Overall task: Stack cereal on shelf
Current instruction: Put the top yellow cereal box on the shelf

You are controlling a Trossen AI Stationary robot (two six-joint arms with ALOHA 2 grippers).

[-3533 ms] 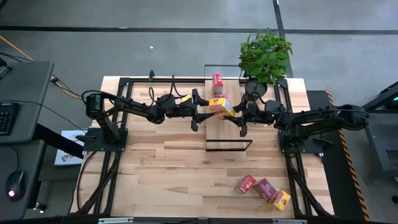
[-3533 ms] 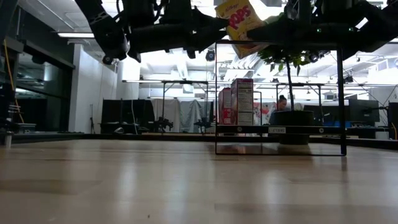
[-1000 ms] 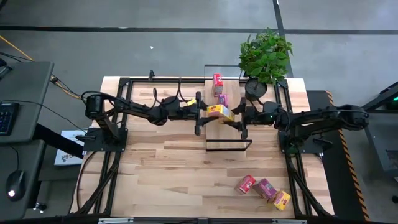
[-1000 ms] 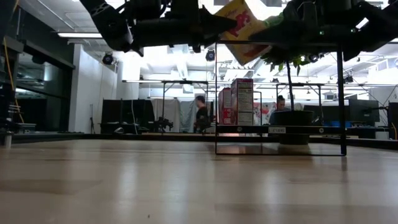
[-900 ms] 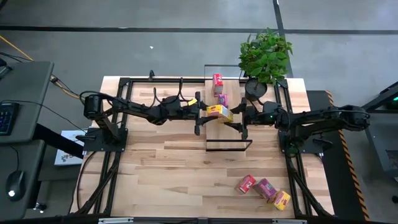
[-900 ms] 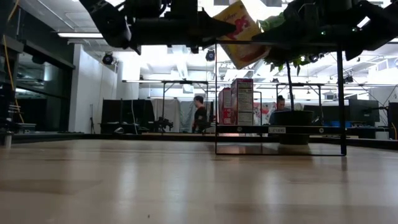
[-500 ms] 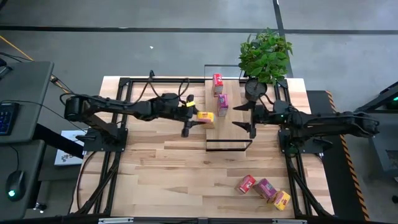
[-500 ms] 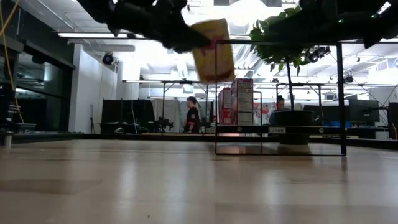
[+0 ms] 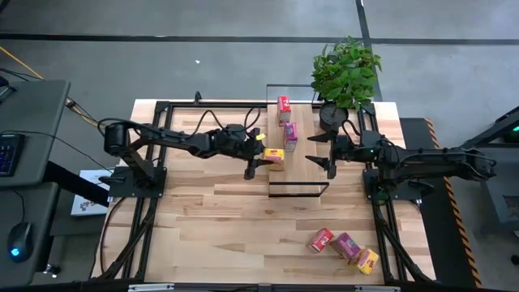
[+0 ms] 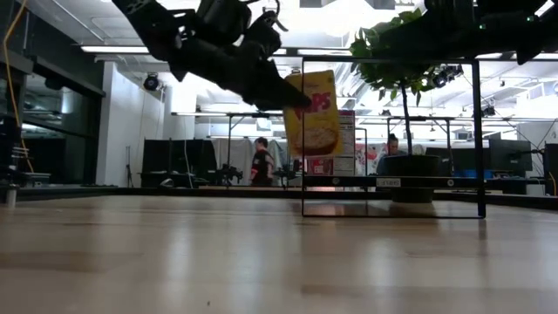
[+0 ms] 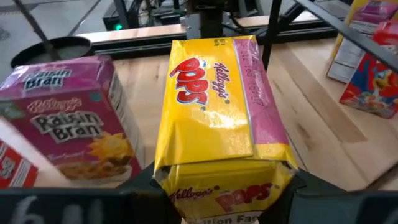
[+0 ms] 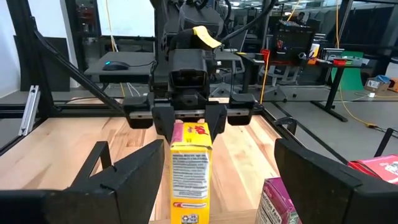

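Left gripper [image 9: 258, 161] clamped on yellow cereal box [image 9: 274, 156], held upright at shelf [image 9: 304, 166] left edge for standing beside pink box [image 9: 289, 136] (red box [image 9: 283, 105] farther back) | right gripper [image 9: 322, 149] spread wide, clear at shelf's right | three boxes [image 9: 344, 244] waiting on table [image 9: 211, 219], near right

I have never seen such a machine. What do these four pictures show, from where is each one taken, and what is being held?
Two dark robot arms work at a wooden table. One camera looks down from above, one sits at table height, and one rides on each wrist. The left gripper is shut on a yellow cereal box at the edge of the shelf, a light plank in a black frame. A red box and a pink-purple box already stand there. The right gripper waits open opposite. Three more boxes lie near the table's corner, and a potted plant stands behind.
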